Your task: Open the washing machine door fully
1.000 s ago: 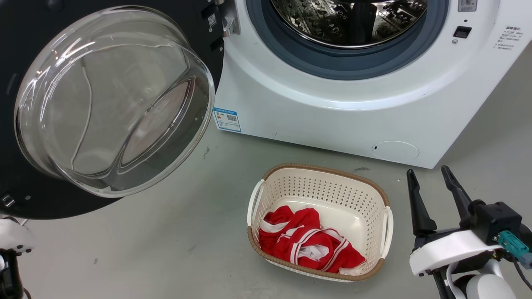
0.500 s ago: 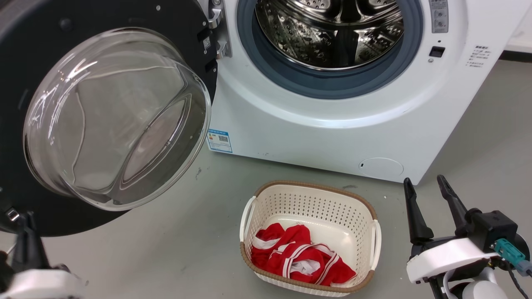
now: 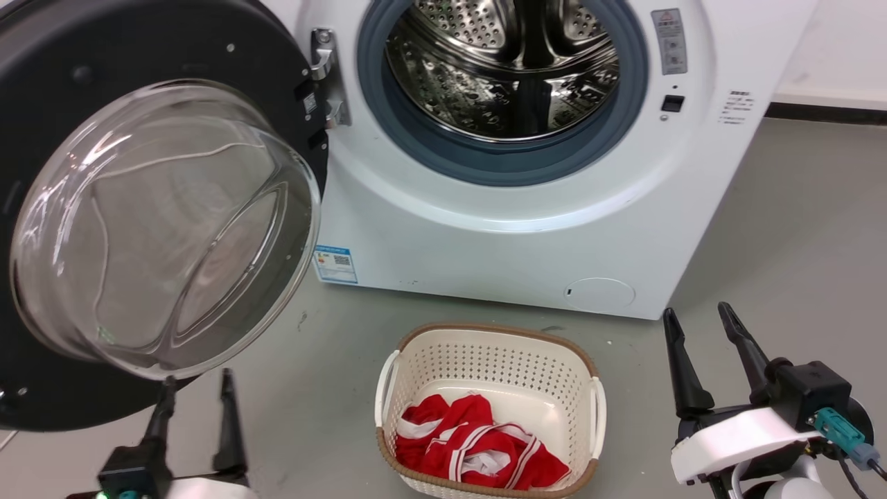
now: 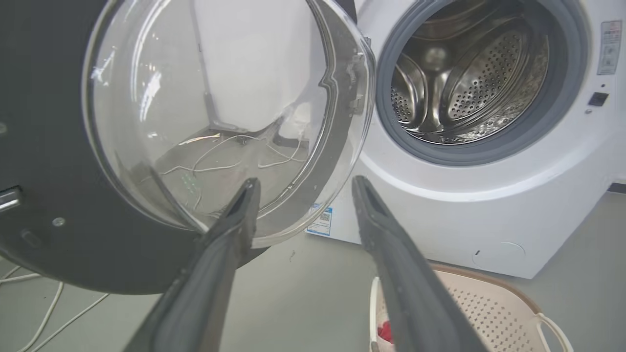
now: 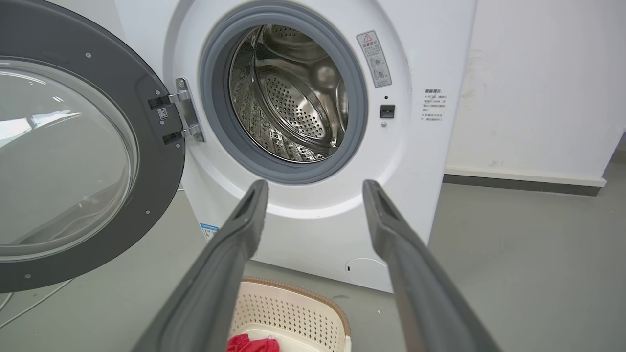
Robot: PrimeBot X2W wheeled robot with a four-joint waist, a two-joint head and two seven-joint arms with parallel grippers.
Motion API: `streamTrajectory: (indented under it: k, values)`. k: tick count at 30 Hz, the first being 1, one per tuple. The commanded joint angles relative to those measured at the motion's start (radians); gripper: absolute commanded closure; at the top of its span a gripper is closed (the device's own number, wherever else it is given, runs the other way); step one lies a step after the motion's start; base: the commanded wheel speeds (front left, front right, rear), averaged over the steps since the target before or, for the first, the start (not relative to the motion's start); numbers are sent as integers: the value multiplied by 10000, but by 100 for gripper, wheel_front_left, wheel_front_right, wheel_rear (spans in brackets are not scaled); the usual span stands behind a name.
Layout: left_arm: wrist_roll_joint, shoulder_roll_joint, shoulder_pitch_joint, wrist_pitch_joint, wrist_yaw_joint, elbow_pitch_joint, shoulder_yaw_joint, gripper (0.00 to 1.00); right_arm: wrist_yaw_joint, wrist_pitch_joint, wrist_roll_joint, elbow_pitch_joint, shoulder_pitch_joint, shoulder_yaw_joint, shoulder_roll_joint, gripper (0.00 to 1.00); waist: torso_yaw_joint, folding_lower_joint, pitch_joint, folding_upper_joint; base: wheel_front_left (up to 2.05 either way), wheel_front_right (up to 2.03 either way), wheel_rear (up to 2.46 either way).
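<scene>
We should push the large round black-rimmed, glass-bowled washing machine door (image 3: 159, 222) by its rim, not the glass, using our left gripper (image 3: 197, 379), parted and empty at lower left. Our right gripper (image 3: 696, 310) hangs spread.

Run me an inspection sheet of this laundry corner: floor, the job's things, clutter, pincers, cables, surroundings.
Surface: grey floor, a few small dark marks.
Job's things: door swung wide on its hinge; drum uncovered, nothing seen inside.
Clutter: basket holding a red cloth, on the floor in front of the washer.
Pincers: left pincer open and empty, by the door's lower edge; right pincer open and empty, right of the basket.
Cables: white cables on the floor under the door; teal plug with its lead at the right wrist.
Surroundings: white wall with dark skirting right of the washer.
</scene>
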Motion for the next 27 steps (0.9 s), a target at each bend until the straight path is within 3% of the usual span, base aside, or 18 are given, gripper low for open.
streamTrajectory:
  k: [1, 16, 27]
  values:
    - [101, -59, -101, -13, -25, -82, -133, 0, -7, -6, -57, -15, 172, 21, 13, 0, -156, 0, -109, 0, 0, 0, 0]
    - [522, -292, -1478, -21, -266, -192, -869, 0, -7, 213, -639, -562, 154, -264, 13, 0, -1227, 0, -255, 0, 0, 0, 0]
    - [475, -475, -1650, -20, -369, 285, -737, 0, -7, 293, -472, -530, 318, -169, 13, 0, -1399, 0, -173, 0, 0, 0, 0]
